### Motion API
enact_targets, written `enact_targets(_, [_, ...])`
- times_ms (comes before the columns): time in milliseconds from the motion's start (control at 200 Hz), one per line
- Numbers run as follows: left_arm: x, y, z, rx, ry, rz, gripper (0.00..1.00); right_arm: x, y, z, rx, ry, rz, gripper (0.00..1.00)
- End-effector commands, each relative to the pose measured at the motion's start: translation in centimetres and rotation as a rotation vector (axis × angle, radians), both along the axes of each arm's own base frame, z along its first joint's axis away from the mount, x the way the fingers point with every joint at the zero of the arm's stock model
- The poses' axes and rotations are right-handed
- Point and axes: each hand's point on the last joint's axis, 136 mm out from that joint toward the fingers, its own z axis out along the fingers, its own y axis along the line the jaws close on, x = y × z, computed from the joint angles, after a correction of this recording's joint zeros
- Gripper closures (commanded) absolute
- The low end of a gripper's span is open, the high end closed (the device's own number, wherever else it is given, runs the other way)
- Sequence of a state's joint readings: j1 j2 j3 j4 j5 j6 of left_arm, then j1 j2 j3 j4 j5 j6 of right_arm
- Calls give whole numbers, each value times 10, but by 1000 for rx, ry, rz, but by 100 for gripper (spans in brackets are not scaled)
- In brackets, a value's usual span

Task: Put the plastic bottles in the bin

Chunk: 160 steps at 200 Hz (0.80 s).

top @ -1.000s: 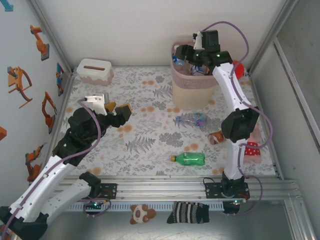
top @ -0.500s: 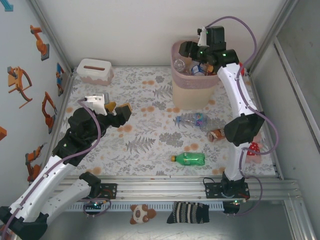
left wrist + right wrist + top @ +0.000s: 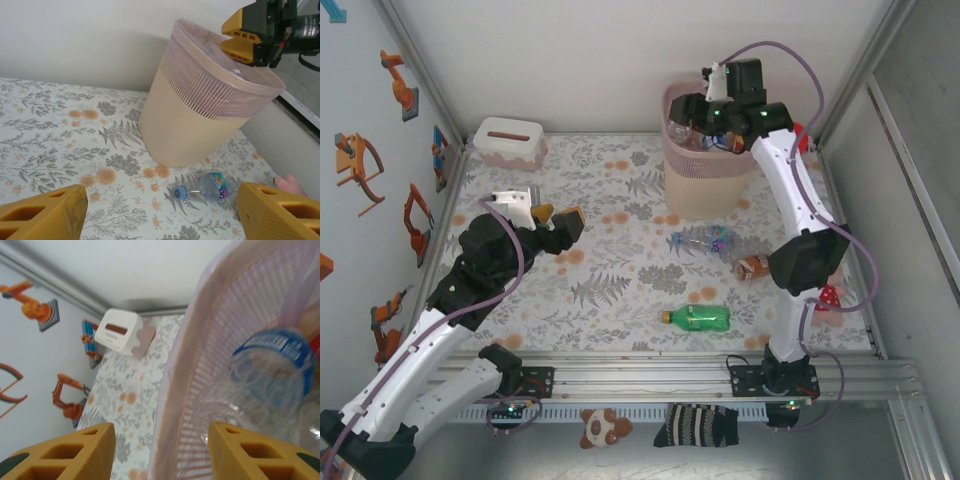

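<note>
Bin [image 3: 705,190] beneath raised right hand [image 3: 161,440], jaws apart, seemingly empty, left hand [image 3: 160,212] raised, also apart

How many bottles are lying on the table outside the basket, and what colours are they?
Clear bottle: 1
Green bottle: 1
Orange-brown bottle: 1
Total: 3
</note>
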State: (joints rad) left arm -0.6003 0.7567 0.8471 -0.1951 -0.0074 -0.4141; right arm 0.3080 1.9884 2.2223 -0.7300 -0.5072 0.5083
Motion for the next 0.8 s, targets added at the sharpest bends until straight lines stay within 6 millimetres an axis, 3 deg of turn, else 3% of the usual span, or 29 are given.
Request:
enact_targets(0, [0, 1, 12, -28, -25, 1, 22, -16, 10, 4, 29, 27, 47, 47])
enact_targets(275, [-3, 5, 14, -28, -29, 7, 22, 10, 3, -6, -26, -18, -31, 33])
enact_targets(796, [-12, 18, 19, -20, -50, 38, 22, 63, -5, -6, -93, -163, -144, 30])
